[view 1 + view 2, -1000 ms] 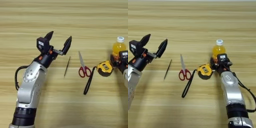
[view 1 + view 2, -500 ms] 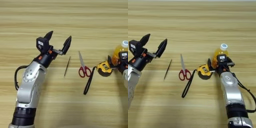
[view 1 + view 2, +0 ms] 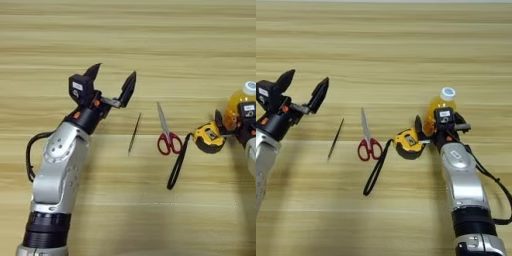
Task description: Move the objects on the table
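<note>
tape measure (image 3: 407, 143) beside bottle (image 3: 437, 109), scissors (image 3: 368, 141) near

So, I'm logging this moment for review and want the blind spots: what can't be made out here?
- Right gripper: in both views its housing hides the fingers' grip, so whether it holds the orange-drink bottle is unclear.
- Bottle's lower half: hidden behind that gripper.
- Tape measure markings: too small to read.
- Left gripper: open, holding nothing, above the table.
</note>
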Tool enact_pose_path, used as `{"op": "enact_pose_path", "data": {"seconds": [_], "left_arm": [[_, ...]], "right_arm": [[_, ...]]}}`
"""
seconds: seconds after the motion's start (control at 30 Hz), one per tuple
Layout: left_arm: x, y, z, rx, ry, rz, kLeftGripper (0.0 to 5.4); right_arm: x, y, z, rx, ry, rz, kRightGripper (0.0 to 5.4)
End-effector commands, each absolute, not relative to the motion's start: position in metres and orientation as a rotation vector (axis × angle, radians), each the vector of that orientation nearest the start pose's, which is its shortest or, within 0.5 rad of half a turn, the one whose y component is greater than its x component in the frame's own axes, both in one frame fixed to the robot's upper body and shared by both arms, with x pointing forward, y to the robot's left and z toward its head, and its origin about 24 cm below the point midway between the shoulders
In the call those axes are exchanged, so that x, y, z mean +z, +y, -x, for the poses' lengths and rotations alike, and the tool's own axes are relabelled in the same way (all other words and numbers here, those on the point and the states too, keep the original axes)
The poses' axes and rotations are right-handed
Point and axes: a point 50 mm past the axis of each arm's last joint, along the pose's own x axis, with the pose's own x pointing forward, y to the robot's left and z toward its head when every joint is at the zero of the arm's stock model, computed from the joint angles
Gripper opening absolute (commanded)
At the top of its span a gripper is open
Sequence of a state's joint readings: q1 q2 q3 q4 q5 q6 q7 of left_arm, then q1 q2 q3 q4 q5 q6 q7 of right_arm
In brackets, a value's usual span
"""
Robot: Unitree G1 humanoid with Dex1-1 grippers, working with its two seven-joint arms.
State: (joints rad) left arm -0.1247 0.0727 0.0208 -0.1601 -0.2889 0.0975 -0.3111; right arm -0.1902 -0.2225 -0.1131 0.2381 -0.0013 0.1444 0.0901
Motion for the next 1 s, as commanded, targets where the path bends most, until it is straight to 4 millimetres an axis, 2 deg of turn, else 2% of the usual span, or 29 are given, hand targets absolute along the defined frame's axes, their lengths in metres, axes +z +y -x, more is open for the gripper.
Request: {"op": "enact_pose_path", "data": {"seconds": [0.03,0.27,0.43,0.67,1.0], "left_arm": [[0.100,0.154,-0.279,-0.291,-0.194,0.137,5.40],[0.086,0.174,-0.287,-0.160,-0.146,0.043,5.40],[0.062,0.202,-0.293,0.051,-0.012,-0.042,5.40],[0.056,0.213,-0.294,0.140,0.017,-0.066,5.40],[0.057,0.215,-0.295,0.161,0.019,-0.062,5.40]], "right_arm": [[0.035,-0.214,-0.283,-0.034,0.194,0.168,5.39],[0.038,-0.213,-0.275,-0.030,0.196,0.171,5.39],[0.042,-0.212,-0.264,-0.028,0.197,0.179,5.39],[0.047,-0.209,-0.247,-0.018,0.211,0.180,5.39],[0.051,-0.195,-0.219,0.079,0.274,0.179,5.39]]}}
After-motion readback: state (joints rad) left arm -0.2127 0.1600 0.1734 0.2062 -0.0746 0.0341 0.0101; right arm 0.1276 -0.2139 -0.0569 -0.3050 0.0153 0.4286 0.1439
